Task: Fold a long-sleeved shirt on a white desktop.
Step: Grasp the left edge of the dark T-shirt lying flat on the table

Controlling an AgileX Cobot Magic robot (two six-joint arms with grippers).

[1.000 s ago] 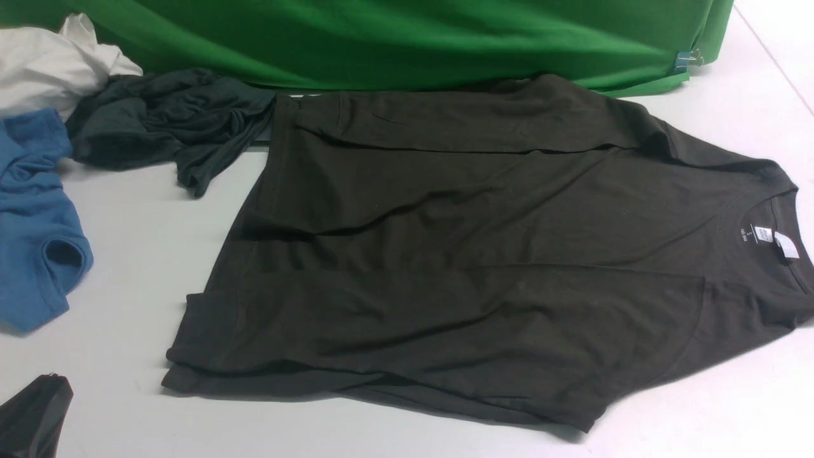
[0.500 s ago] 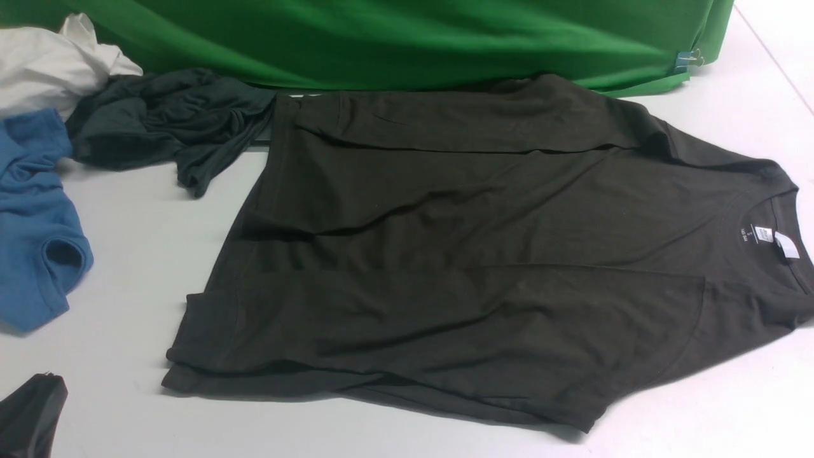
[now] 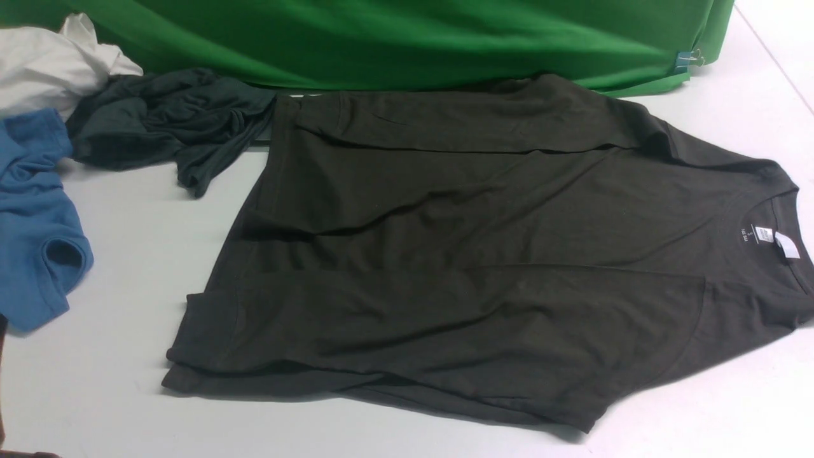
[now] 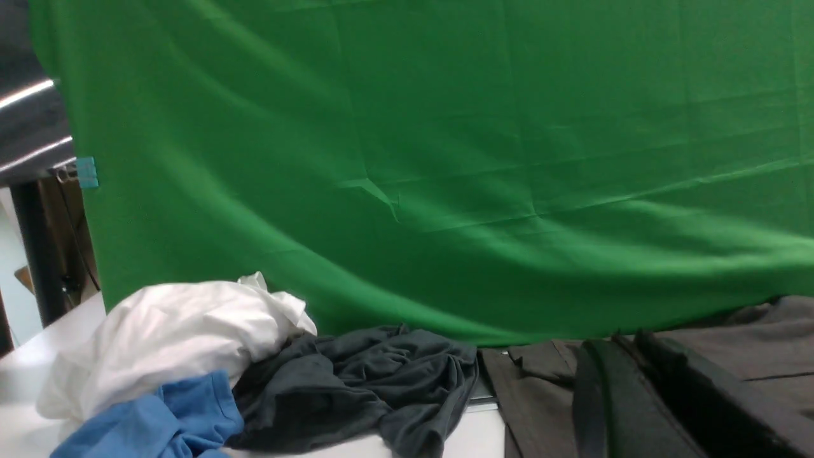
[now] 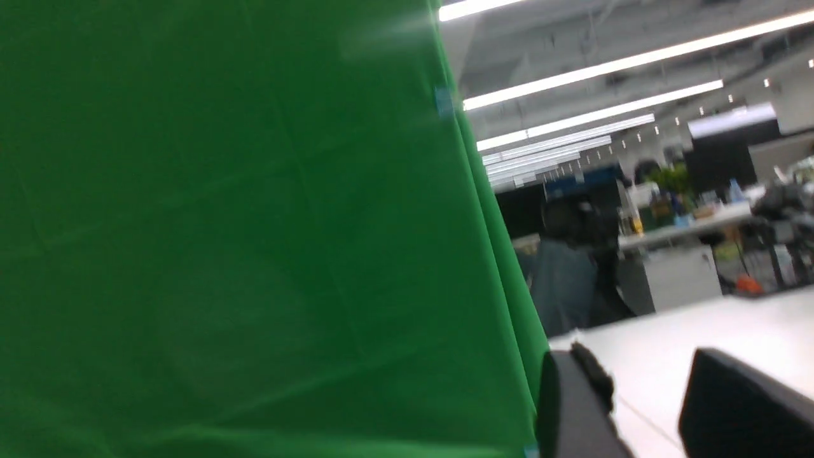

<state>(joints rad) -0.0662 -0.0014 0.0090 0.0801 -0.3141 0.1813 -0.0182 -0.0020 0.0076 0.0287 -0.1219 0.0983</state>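
Observation:
The long-sleeved shirt (image 3: pixel 483 254) lies flat on the white desktop (image 3: pixel 127 267), very dark, with both sleeves folded in across the body. Its collar with the white tags (image 3: pixel 781 242) points to the right edge. No gripper touches it, and neither one shows clearly in the front view. In the left wrist view my left gripper (image 4: pixel 626 340) hovers well above the table, its dark fingers (image 4: pixel 699 394) pressed together on nothing. My right gripper (image 5: pixel 642 362) is raised and aimed at the backdrop, open, with bare table between its fingers (image 5: pixel 572 407).
A bluish-grey garment (image 3: pixel 165 121), a bright blue shirt (image 3: pixel 32 222) and a white cloth (image 3: pixel 51 63) are heaped at the far left. The green backdrop (image 3: pixel 407 38) hangs along the back edge, touching the shirt's far side.
The dark tip of my left gripper, seen at the lower left corner of the front view, has risen out of the frame. The shirt has not moved.

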